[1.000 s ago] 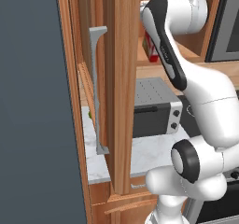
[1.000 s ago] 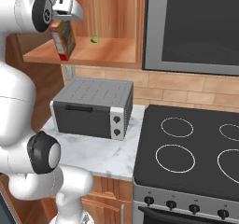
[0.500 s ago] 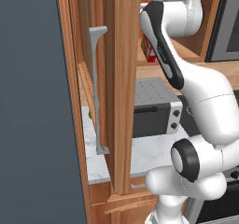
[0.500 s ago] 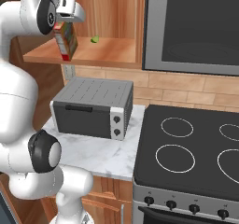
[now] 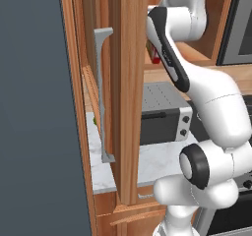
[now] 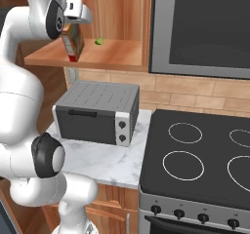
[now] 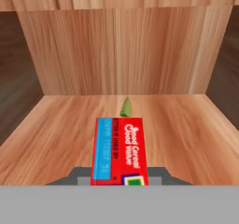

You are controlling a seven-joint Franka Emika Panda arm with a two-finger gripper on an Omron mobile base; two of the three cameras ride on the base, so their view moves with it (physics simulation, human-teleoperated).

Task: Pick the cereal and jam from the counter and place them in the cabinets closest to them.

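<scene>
Two-finger gripper point(image 6: 74, 27) pinches the top of the small red rectangular cereal box point(image 6: 73, 42) with green and white print, holding it tilted at the near left edge of the plank shelf of the warm orange-brown wood-grain wall cabinets point(image 6: 112, 53), above the grey toaster oven point(image 6: 96, 112); whether its base touches the shelf I cannot tell. Risk, as judged: released while tilted and so near the lip, the box could topple outward onto the toaster oven or the white-grey marbled counter point(image 6: 108, 163); pushed further in, it may knock the small green object point(image 7: 125, 107) lying just beyond it; the open cabinet door with the long grey bar handle point(image 5: 103, 95) stands near the arm and could be clipped on withdrawal.
</scene>
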